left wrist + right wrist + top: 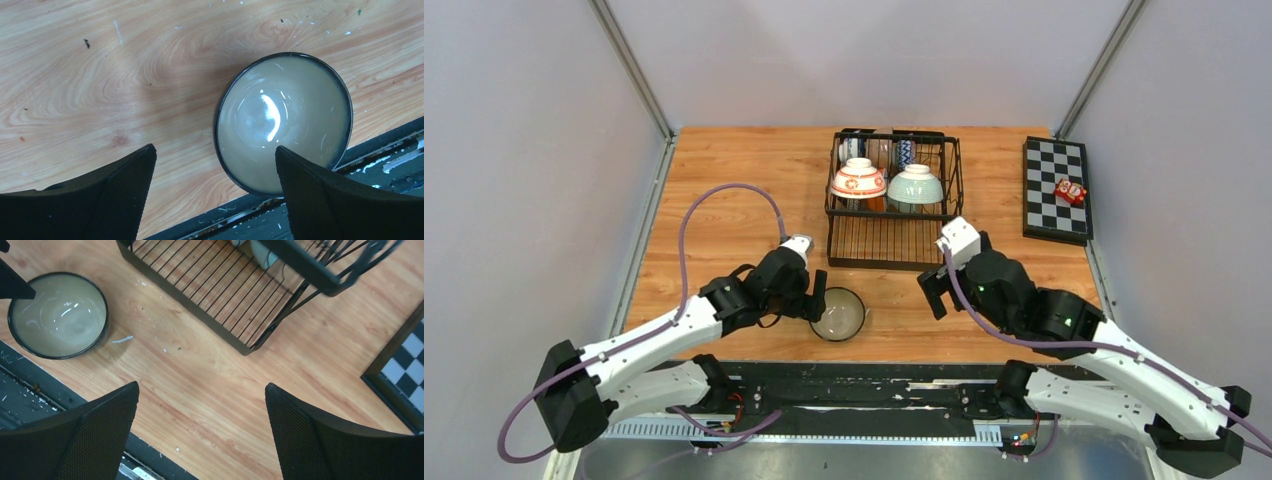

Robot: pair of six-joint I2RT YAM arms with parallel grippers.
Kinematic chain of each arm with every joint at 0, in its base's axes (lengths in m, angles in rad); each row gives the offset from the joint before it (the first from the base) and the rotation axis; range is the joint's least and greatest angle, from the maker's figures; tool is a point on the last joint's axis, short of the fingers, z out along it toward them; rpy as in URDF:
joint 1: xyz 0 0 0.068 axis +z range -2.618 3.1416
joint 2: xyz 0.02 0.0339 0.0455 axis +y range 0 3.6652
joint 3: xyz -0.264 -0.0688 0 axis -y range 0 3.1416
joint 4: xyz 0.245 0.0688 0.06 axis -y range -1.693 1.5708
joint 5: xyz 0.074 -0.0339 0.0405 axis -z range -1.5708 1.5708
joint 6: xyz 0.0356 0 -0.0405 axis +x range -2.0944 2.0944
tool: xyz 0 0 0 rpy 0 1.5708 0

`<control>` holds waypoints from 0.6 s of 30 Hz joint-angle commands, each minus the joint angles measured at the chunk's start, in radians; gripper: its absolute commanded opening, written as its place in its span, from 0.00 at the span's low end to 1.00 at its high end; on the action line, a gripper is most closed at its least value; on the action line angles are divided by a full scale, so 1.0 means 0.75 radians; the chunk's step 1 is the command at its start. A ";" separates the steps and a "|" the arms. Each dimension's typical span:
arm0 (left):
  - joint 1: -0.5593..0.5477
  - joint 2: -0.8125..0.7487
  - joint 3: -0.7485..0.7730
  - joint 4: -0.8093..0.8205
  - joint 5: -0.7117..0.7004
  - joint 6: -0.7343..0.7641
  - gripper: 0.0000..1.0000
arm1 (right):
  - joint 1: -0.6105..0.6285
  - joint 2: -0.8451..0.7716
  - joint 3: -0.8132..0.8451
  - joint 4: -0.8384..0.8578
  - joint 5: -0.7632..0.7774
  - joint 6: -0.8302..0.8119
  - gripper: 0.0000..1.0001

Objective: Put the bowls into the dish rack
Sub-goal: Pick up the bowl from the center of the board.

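One bowl (839,313) sits upright on the wooden desk (724,220), close to its near edge, at about 7 o'clock from the dish rack (879,264) and well apart from it. It is round with a thin dark rim and a glossy, pale grey-cream inside that catches a streak of light.

The rack is black wire and stands at 12 o'clock on the desk. It has a low slotted tray in front and a raised basket behind. In the basket a red-patterned bowl (858,179) lies mouth down, and just beside it at 3 o'clock is a pale green bowl (915,185), also mouth down. Behind them, at 12 o'clock, two blue-and-white bowls (853,148) show through the wires, though their pose is hard to read.

The left pincer (816,300) hangs at the loose bowl's 9 o'clock side. Its jaws are spread wide and grasp nothing. In the left wrist view one finger (320,200) overlaps the bowl's rim and the other is over bare wood.

The right pincer (936,285) is also spread wide and holds nothing. It hovers over the desk at 3 o'clock from the loose bowl, just off the rack's front right corner.

A checkered board (1044,215) lies at 3 o'clock from the rack, with a small red thing (1070,191) on it.
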 commanded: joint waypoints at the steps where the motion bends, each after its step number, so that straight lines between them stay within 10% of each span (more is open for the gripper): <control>1: -0.002 0.072 -0.034 0.114 0.041 -0.033 0.87 | 0.015 0.016 -0.082 0.048 -0.051 0.101 0.97; 18: -0.002 0.313 -0.070 0.255 0.075 -0.064 0.46 | 0.016 0.035 -0.291 0.175 -0.173 0.264 0.96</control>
